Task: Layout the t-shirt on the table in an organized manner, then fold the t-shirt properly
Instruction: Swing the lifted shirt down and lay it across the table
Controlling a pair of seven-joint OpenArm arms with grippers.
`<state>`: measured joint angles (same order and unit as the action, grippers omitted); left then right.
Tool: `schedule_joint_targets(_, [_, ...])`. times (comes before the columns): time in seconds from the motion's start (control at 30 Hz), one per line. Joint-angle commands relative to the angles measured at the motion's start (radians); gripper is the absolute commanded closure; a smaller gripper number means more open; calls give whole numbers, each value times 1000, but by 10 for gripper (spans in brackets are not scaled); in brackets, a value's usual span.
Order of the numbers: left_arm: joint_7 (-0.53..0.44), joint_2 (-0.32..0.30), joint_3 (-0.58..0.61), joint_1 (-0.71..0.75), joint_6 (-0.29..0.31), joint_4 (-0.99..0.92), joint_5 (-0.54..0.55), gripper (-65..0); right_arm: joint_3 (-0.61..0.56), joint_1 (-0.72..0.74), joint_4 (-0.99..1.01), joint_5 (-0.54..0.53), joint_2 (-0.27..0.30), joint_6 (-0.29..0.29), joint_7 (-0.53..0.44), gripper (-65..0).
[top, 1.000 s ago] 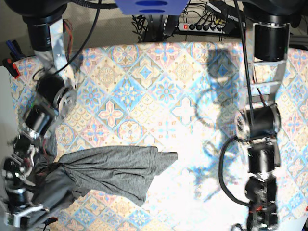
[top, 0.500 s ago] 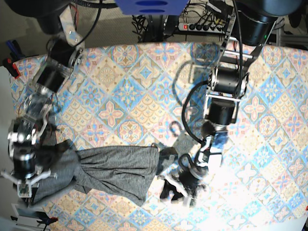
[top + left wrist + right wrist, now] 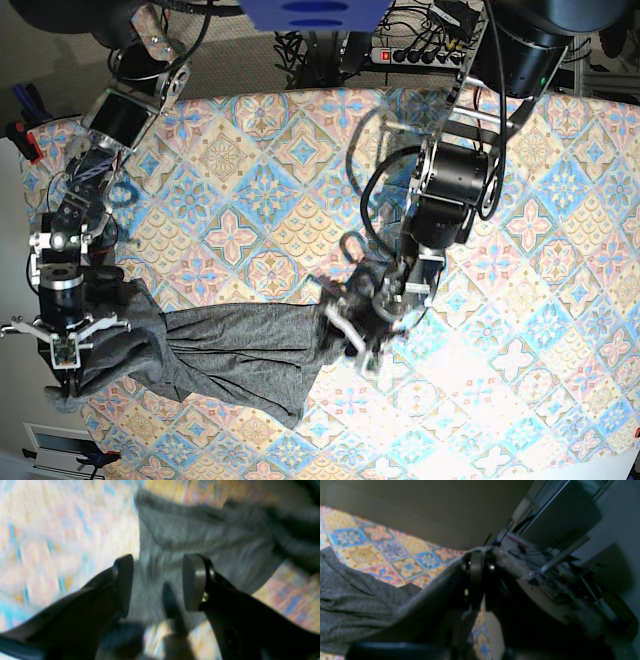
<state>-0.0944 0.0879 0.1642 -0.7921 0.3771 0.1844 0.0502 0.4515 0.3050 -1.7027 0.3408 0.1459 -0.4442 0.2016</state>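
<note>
1. Right gripper, 9 o'clock edge of the base view. Jaws pressed together on a bunched corner of the t-shirt; in the right wrist view the grey cloth drapes off the closed fingers. Judged purpose: to anchor this end so the garment can be drawn out flat.

2. T-shirt, lower left of the table, around 7 o'clock of centre. Lies gathered into a long rumpled band running from the right gripper toward the middle, not spread, sleeves not distinguishable. Layout step judged barely begun; folding not started.

3. Left gripper, near table centre, at the band's free end. Left wrist view shows the fingers standing apart with grey fabric between and beyond them; nothing clamped, though the picture is blurred. Judged purpose: placed to pinch the opposite end and pull against the right arm's hold.

4. Table, remainder toward 3 o'clock: patterned cloth only.
</note>
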Motion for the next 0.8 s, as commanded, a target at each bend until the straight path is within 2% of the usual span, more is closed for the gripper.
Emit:
schedule_joint_targets(0.0, [-31,0,1,-40,3,14,-10,-311,-1,23,-27,-6,8,8,-24,0])
schedule_joint_targets(0.13, [-28,14,-4,-31,-3,13,-59,-311,-1,23,-41,-6,7,8,-24,0])
schedule_joint_targets(0.23, [-26,13,1,-8,-53,11,-89,-312,-1,23,-43,-6,7,8,-24,0])
schedule_joint_targets(0.37, [-24,10,1,-10,-66,-89,-227,-307,-1,18,-72,-6,5,8,-24,0])
schedule_joint_targets(0.47, [-24,11,-1,-8,-65,-139,-289,-290,-1,-7,-89,-6,-9,8,-24,0])
schedule_joint_targets(0.63, [-20,-20,-5,-6,-65,-171,-298,-159,-1,-13,-122,-6,-12,8,-24,0])
schedule_joint_targets(0.77, [49,-41,-5,-6,-68,-170,-296,-46,-1,-14,-132,-6,-13,8,-24,0])
